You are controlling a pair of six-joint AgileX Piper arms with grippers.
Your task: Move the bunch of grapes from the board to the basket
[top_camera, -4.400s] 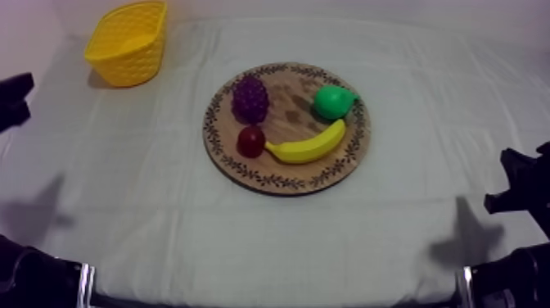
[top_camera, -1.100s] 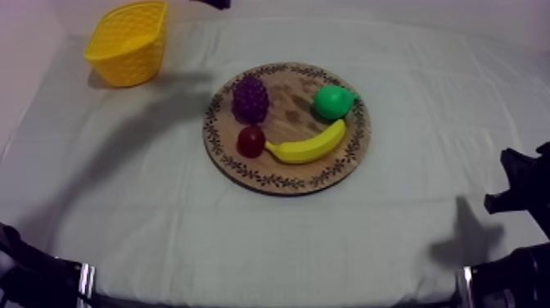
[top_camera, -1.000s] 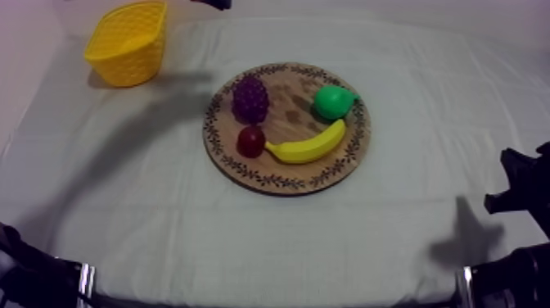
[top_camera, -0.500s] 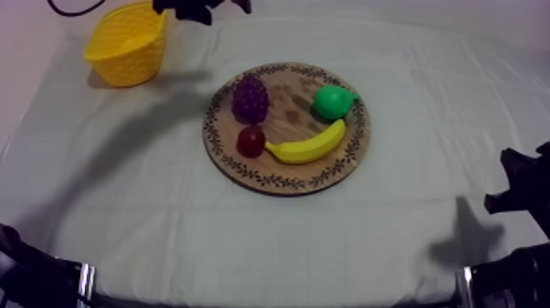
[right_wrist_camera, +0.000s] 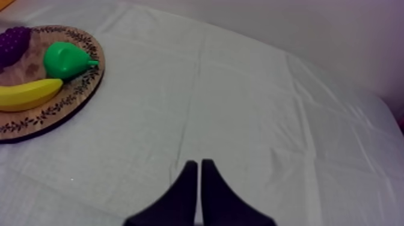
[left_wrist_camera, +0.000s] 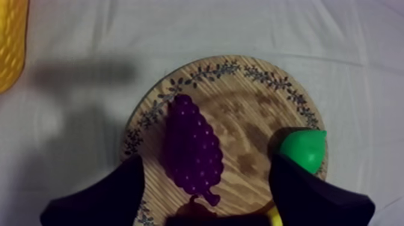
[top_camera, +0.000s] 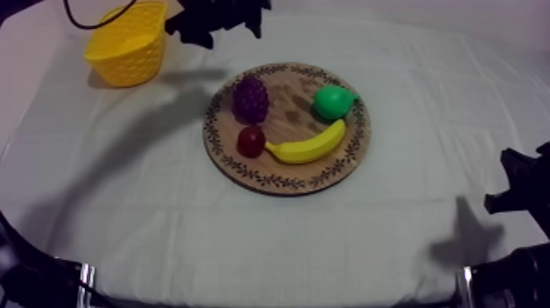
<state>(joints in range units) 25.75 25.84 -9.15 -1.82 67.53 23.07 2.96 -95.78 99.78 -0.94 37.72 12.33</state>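
The purple bunch of grapes (top_camera: 250, 98) lies on the left half of the round wooden board (top_camera: 353, 154). My left gripper (top_camera: 223, 29) hangs above the table's far edge, between the yellow basket (top_camera: 127, 45) and the board. In the left wrist view its fingers (left_wrist_camera: 105, 201) stand wide apart over the board (left_wrist_camera: 252, 111), open, with the grapes (left_wrist_camera: 192, 147) below the gap between them and untouched. My right gripper (right_wrist_camera: 199, 180) is shut on nothing, a narrow wedge high over the cloth at the table's right side (top_camera: 520, 192).
On the board also lie a green pear (top_camera: 334, 101), a banana (top_camera: 307, 147) and a small red fruit (top_camera: 250, 141). The basket stands at the far left corner with its mouth tilted toward the board. Bare cloth surrounds the board.
My left arm has come in from the left side toward the board, and its gripper has opened wide. The fruit, the basket and the right arm have not moved.
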